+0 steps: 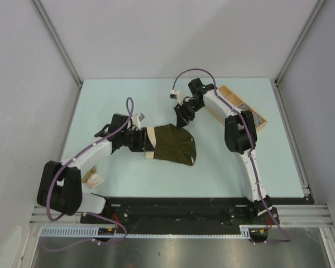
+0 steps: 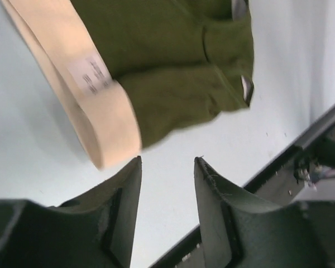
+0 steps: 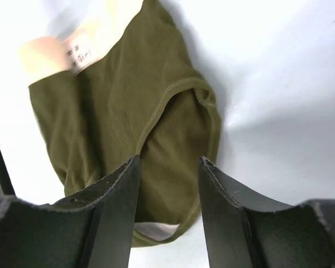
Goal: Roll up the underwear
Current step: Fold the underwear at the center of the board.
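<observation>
Near the middle of the pale table (image 1: 128,95): olive-green underwear (image 1: 177,145), spread flat, with a wide beige waistband (image 1: 151,144) along its left end. On the band, a small white label (image 2: 90,75) with print too blurred to read.

At the waistband end, the left gripper (image 1: 142,140), low over the table, fingers apart and nothing between them. In its wrist view, tips just short of the band's folded end; contact impossible to tell.

Over the cloth's far right edge, the right gripper (image 1: 184,120), pointing down, fingers likewise spread and empty, with the stitched leg opening (image 3: 181,92) showing beyond them.

Behind the right arm, toward the far right of the table: a light wooden tray (image 1: 228,94) with compartments, partly hidden by the arm.

Beside the left arm's base, well apart from the olive piece: a small pale pink cloth bundle (image 1: 93,178).
</observation>
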### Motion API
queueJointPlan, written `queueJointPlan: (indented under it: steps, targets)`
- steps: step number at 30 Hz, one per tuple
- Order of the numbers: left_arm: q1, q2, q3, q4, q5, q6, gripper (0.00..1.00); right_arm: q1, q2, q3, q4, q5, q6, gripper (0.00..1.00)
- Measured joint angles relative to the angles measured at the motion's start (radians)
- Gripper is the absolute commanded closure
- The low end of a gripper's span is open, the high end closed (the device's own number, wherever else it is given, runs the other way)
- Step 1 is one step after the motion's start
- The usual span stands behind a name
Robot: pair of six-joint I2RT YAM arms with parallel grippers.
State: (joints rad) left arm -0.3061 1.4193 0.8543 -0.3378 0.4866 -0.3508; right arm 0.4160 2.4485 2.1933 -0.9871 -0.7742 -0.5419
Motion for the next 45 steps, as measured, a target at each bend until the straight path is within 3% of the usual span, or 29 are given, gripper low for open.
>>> queueJointPlan:
  steps: [8, 16, 20, 24, 30, 40, 44, 45]
  targets:
    - [-0.002, -0.231, -0.198, -0.109, 0.084, 0.002, 0.43, 0.006, -0.113, -0.206, 0.016, -0.013, -0.051, 0.50]
    - [0.024, -0.369, -0.153, -0.132, -0.092, -0.008, 0.37, 0.150, -0.280, -0.354, 0.024, -0.003, -0.142, 0.46]
    - [0.032, -0.455, -0.130, -0.139, -0.198, -0.002, 0.25, 0.232, -0.261, -0.333, 0.029, 0.014, -0.143, 0.46]
    - [0.035, -0.599, -0.116, -0.145, -0.301, 0.012, 0.24, 0.242, -0.183, -0.249, 0.027, 0.037, -0.138, 0.47]
    - [0.036, -0.709, -0.108, -0.164, -0.385, 0.031, 0.23, 0.246, -0.131, -0.235, 0.020, 0.078, -0.132, 0.56]
    - [0.036, -0.714, -0.108, -0.204, -0.406, 0.046, 0.24, 0.270, -0.123, -0.235, 0.012, 0.089, -0.123, 0.68]
    - [0.036, -0.716, -0.108, -0.206, -0.407, 0.046, 0.23, 0.272, -0.108, -0.235, 0.012, 0.097, -0.121, 0.86]
    - [0.036, -0.718, -0.108, -0.208, -0.408, 0.046, 0.23, 0.272, -0.105, -0.235, 0.012, 0.100, -0.117, 0.96]
